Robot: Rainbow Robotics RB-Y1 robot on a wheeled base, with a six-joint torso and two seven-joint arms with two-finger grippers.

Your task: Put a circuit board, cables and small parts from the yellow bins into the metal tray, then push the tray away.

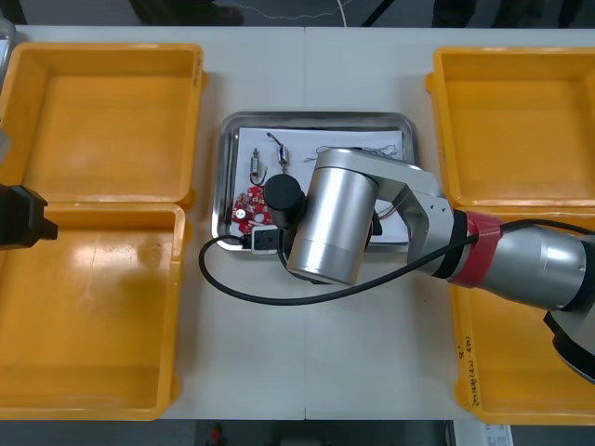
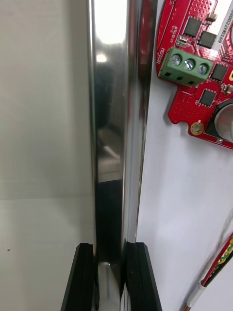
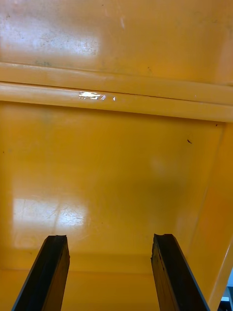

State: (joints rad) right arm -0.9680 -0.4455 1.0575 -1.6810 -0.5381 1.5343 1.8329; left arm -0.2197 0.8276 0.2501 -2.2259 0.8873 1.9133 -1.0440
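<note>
- The right hand (image 2: pixel 110 245) is almost closed. Its two black fingers (image 2: pixel 82 277) pinch the shiny rim of the tray (image 2: pixel 114 121), one on the outside and one on the inside.
- The red board (image 2: pixel 194 63) lies flat on the tray's white floor, just beside that rim. A striped cable (image 2: pixel 218 262) lies near the inner finger.
- In the front view the tray sits in the middle of the frame, a little above center, on the counter (image 1: pixel 307 353). The big silver right arm covers its lower half. Small metal parts (image 1: pixel 258 167) lie in its upper left part.
- I think the filling is done and the push is next.
- The tray looks stiff, light and smooth, so it should slide easily. The rim is thin and slippery, so it needs a firm pinch.
- The things inside are loose. A quick shove could make them skid, and the board looks easy to hurt. A slow, straight push seems best.
- The left hand (image 3: pixel 110 240) waits at the left edge of the front view, over the yellow bins (image 1: pixel 102 121). Its fingers are wide apart and hold nothing.
</note>
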